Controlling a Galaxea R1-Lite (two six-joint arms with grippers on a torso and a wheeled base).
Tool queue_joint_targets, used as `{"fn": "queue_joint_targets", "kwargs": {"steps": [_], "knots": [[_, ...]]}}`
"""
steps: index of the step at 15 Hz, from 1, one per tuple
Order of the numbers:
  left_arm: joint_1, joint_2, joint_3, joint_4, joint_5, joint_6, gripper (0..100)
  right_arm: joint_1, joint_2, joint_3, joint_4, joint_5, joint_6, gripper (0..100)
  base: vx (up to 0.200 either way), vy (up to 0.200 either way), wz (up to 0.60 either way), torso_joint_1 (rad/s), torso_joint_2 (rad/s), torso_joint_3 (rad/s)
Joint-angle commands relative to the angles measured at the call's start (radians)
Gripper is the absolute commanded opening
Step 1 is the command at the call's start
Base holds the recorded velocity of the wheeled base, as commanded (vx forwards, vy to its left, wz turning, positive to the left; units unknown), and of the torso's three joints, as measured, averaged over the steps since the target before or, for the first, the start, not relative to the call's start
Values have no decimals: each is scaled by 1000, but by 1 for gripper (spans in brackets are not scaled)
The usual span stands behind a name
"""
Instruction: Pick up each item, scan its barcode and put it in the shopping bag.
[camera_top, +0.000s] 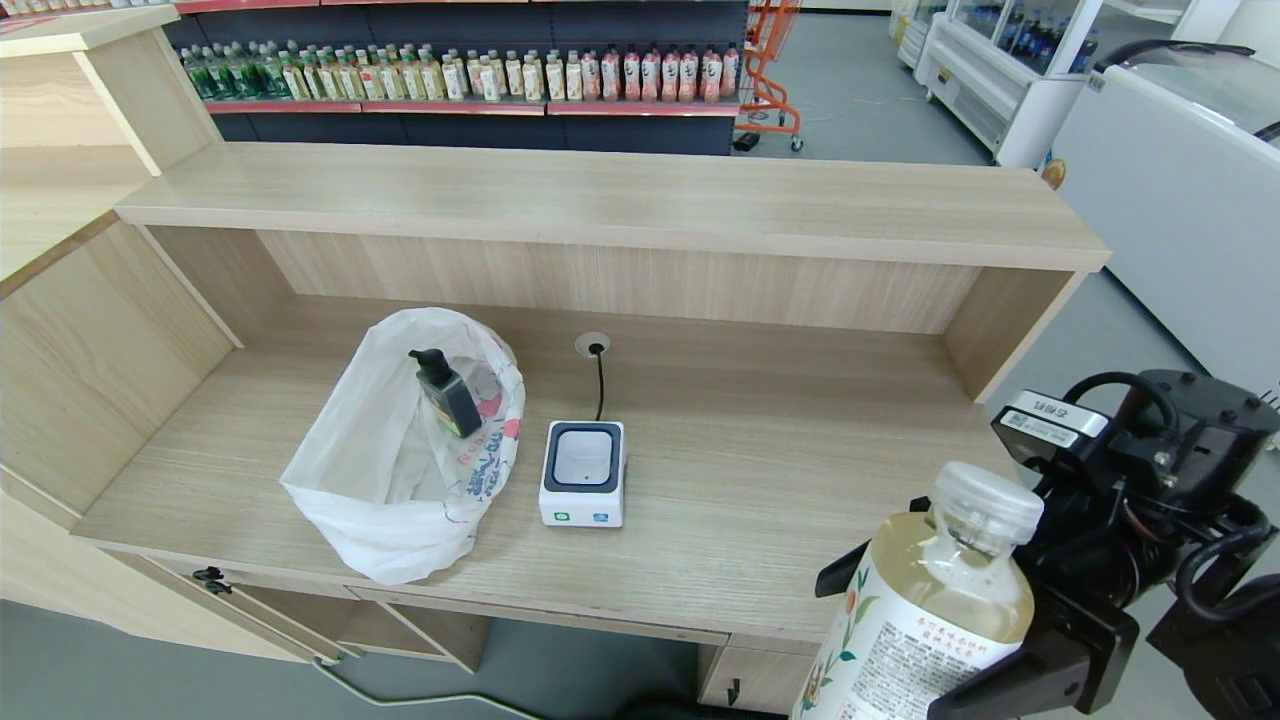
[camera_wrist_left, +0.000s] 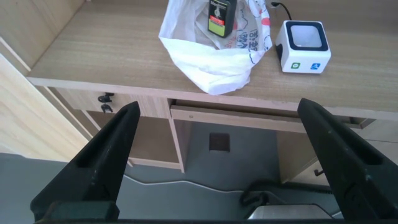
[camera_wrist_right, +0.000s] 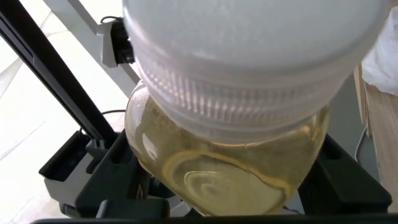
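Observation:
My right gripper (camera_top: 960, 640) is shut on a clear drink bottle (camera_top: 925, 610) with a white cap and pale yellow liquid, held off the counter's front right corner. In the right wrist view the bottle (camera_wrist_right: 236, 149) sits cap-first between the black fingers (camera_wrist_right: 106, 186). A white shopping bag (camera_top: 400, 450) lies open on the counter's left half, with a dark pump bottle (camera_top: 447, 394) inside it. The white barcode scanner (camera_top: 583, 472) stands just right of the bag. My left gripper (camera_wrist_left: 217, 162) hangs open above the counter's front edge, with the bag (camera_wrist_left: 214, 50) and scanner (camera_wrist_left: 303, 46) beyond it.
The wooden counter (camera_top: 780, 470) has a raised back ledge (camera_top: 600, 200) and side walls. A black cable (camera_top: 600, 380) runs from the scanner to a hole at the back. Drawers (camera_wrist_left: 249, 118) sit under the front edge. Store shelves and freezers stand behind.

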Motion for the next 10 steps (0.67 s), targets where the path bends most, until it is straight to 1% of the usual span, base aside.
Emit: {"fn": "queue_joint_targets", "kwargs": {"steps": [1, 2, 4, 5, 6, 7, 8, 10], "knots": [[0, 0, 0, 0, 0, 0, 100, -4, -6, 0, 0, 1, 0, 0, 0, 0, 0, 0, 0, 0], [0, 0, 0, 0, 0, 0, 100, -11, -12, 0, 2, -4, 0, 0, 0, 0, 0, 0, 0, 0], [0, 0, 0, 0, 0, 0, 100, -50, -28, -2, 5, -8, 1, 0, 0, 0, 0, 0, 0, 0], [0, 0, 0, 0, 0, 0, 100, -123, -45, -5, 20, -65, -3, 0, 0, 0, 0, 0, 0, 0], [0, 0, 0, 0, 0, 0, 100, -164, -48, -11, 18, -143, -17, 0, 0, 0, 0, 0, 0, 0], [0, 0, 0, 0, 0, 0, 100, -199, -40, -18, 17, -231, -63, 0, 0, 0, 0, 0, 0, 0], [0, 0, 0, 0, 0, 0, 100, -258, -35, -25, 18, -278, -141, 0, 0, 0, 0, 0, 0, 0], [0, 0, 0, 0, 0, 0, 100, -320, -43, -23, 18, -280, -266, 0, 0, 0, 0, 0, 0, 0]]}}
